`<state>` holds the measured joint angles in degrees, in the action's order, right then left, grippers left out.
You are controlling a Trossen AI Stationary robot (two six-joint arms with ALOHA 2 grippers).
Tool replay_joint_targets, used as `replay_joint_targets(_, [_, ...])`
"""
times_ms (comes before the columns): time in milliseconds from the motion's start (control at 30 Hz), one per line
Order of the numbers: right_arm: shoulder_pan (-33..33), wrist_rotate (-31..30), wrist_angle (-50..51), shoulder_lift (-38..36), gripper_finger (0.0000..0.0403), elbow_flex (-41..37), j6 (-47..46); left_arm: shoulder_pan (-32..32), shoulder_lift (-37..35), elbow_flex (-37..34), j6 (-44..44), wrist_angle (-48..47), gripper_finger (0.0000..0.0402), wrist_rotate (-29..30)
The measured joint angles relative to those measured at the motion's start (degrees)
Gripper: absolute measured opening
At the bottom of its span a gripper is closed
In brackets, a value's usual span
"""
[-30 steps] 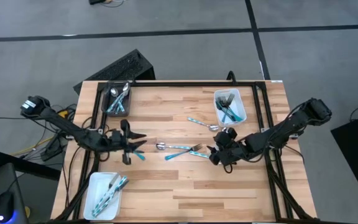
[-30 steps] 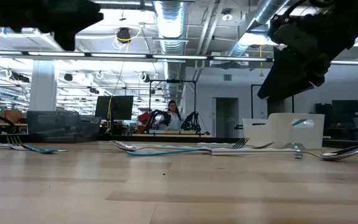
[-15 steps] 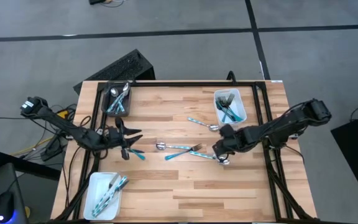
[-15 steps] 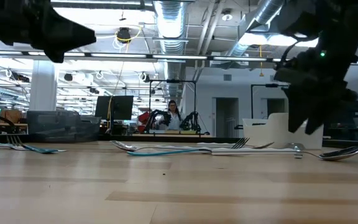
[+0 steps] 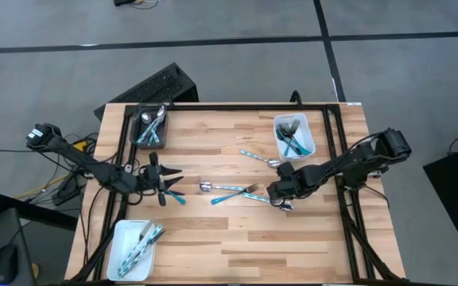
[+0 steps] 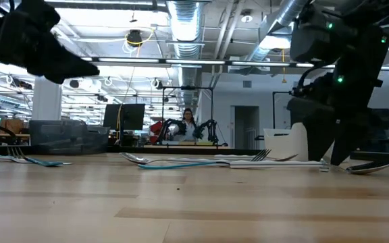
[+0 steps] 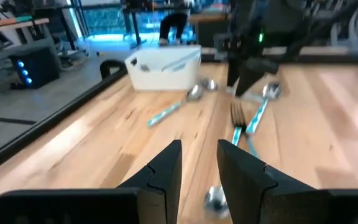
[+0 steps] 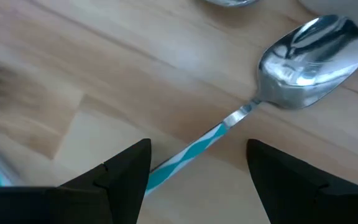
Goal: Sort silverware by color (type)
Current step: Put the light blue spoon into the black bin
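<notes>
The right gripper (image 8: 194,171), jaws spread, straddles the slim teal-blue handle of a light, stiff, slippery silver spoon (image 8: 272,84) lying flat on the wooden table (image 5: 237,246) near mid-table, the best hold.

High view: overhead, straight down, far enough to take in the whole wooden table (image 5: 237,238) and both arms.

Low view: at tabletop height, level across the boards into the room behind.

Left wrist view: low over the table, facing across it toward the white tray (image 7: 163,62).

Right wrist view: very close, looking down on a spoon (image 8: 278,74) between its own fingers.

Shared: the high, low and left wrist views all take in the loose cutlery at mid-table.
</notes>
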<state>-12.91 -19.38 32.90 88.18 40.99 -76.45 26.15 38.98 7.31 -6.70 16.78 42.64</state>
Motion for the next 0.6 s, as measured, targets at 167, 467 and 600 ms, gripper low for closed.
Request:
replay_joint_targets(167, [0.00, -0.15, -0.24, 0.32, 0.0290, 0.00, -0.06, 0.00, 0.00, 0.00, -2.47, -5.62, 0.0091, -0.14])
replay_joint_targets(467, [-0.06, -0.23, -0.43, -0.85, 0.0290, 0.00, 1.29, 0.00, 0.00, 0.00, -4.15, -7.57, 0.0091, -0.19])
replay_joint_targets(600, [-0.13, -0.26, -0.52, -0.85, 0.0290, 0.00, 1.30, 0.00, 0.00, 0.00, -4.15, -7.53, 0.0091, -0.19])
